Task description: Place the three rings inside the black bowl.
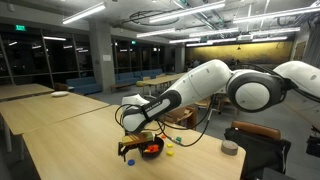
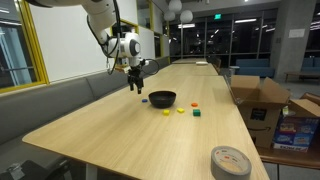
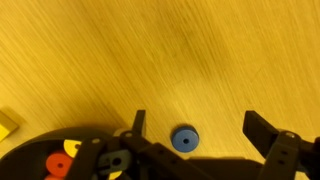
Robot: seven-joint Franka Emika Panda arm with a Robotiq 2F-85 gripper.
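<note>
In the wrist view a blue ring (image 3: 184,139) lies flat on the wooden table, between the fingers of my gripper (image 3: 198,125) and nearer the left one. The jaws stand wide apart, open and empty, and touch nothing. The black bowl (image 3: 45,137) sits just left of the blue ring. An orange-red ring (image 3: 58,162) and a yellow ring (image 3: 70,148) lie inside it. In an exterior view my gripper (image 2: 135,82) hangs over the table just left of the black bowl (image 2: 162,102).
Small loose coloured pieces, two yellow (image 2: 166,112) and one green (image 2: 197,113), lie on the table beside the bowl. A yellow block (image 3: 8,120) shows at the wrist view's left edge. A grey tape roll (image 2: 231,161) rests near the table's front corner. Cardboard boxes (image 2: 255,100) stand beyond the table's side.
</note>
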